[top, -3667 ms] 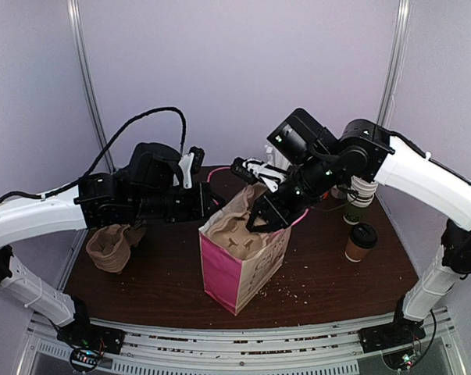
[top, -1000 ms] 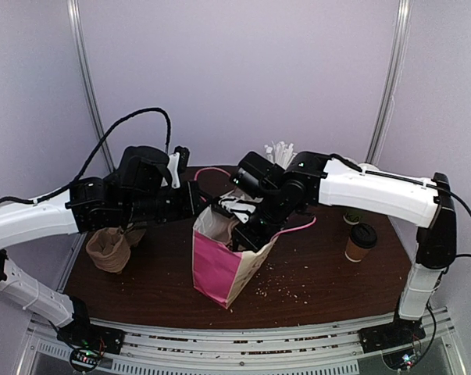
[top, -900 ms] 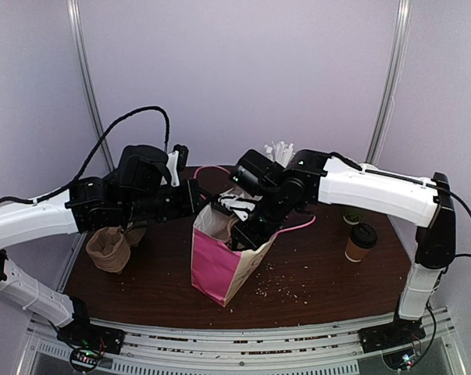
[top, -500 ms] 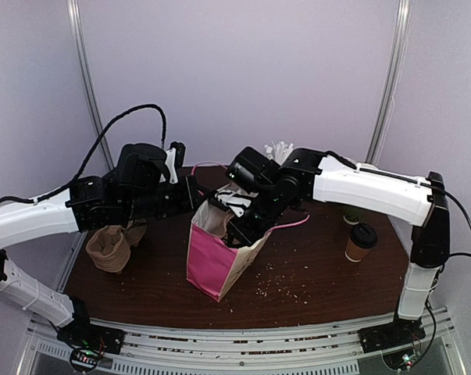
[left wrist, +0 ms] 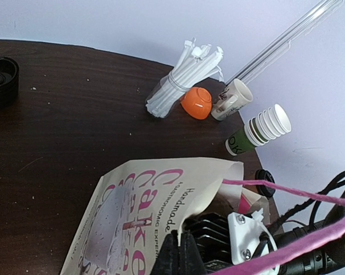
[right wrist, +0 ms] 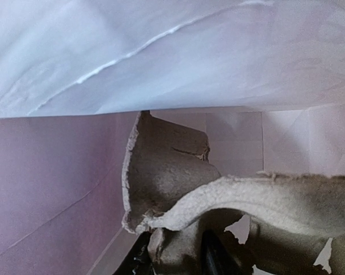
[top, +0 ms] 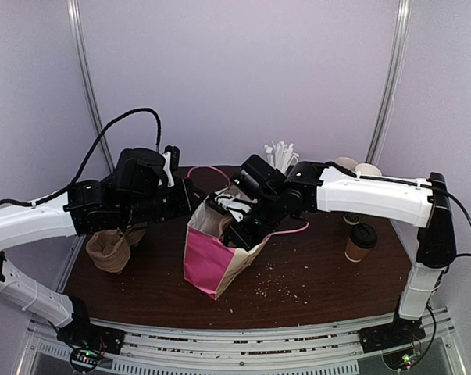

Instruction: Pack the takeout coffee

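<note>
Right gripper [right wrist: 178, 258] is down inside the paper bag [top: 212, 262], fingers clamped on the rough, ragged-edged pulp cup carrier [right wrist: 172, 172]. All around it are the smooth white and pink inner walls, so not much room in there. Left gripper [left wrist: 181, 258] is pinched tight on the bag's far rim. The bag is glossy pink and cream with print, leaning over, and its pink cord handle [top: 206, 168] loops up behind.

The takeout coffee [top: 361, 242], brown paper cup with a black dome lid, stands upright on the dark wood table [top: 329, 273], off to the right and well apart from the bag, with bare table around it.

Along the back edge there's a bundle of white straws [left wrist: 181, 80], an orange bowl [left wrist: 196, 102], a beige mug [left wrist: 232, 98] and a stack of paper cups [left wrist: 262, 127]. A crumpled brown lump [top: 108, 248] sits under the left arm. Crumbs [top: 282, 285] are scattered to the right of the bag.
</note>
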